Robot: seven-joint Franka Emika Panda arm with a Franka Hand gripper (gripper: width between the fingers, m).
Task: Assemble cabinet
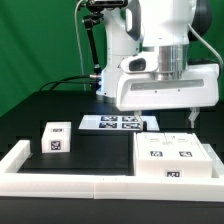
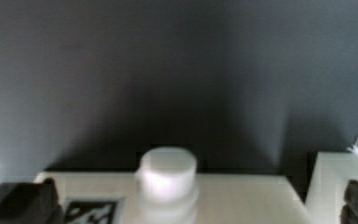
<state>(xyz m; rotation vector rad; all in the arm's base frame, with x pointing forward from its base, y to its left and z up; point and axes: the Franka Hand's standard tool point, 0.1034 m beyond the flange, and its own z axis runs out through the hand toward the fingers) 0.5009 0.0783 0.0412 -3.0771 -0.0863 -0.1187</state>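
The white cabinet box body (image 1: pixel 175 157), with tags on its top and front, lies on the black table at the exterior view's right. My gripper (image 1: pixel 165 118) hangs just above it, open and empty. A small white tagged block (image 1: pixel 55 138) stands apart at the exterior view's left. In the wrist view a white part (image 2: pixel 229 200) with a round peg (image 2: pixel 167 175) and a tag (image 2: pixel 91 212) lies between my dark fingertips (image 2: pixel 16 205). The gripper (image 2: pixel 190 205) is spread wide around it and is not touching it.
The marker board (image 1: pixel 121 122) lies behind the gripper near the robot base. A long low white border rail (image 1: pixel 60 180) runs along the front and turns back at the exterior view's left. A green curtain stands behind the table.
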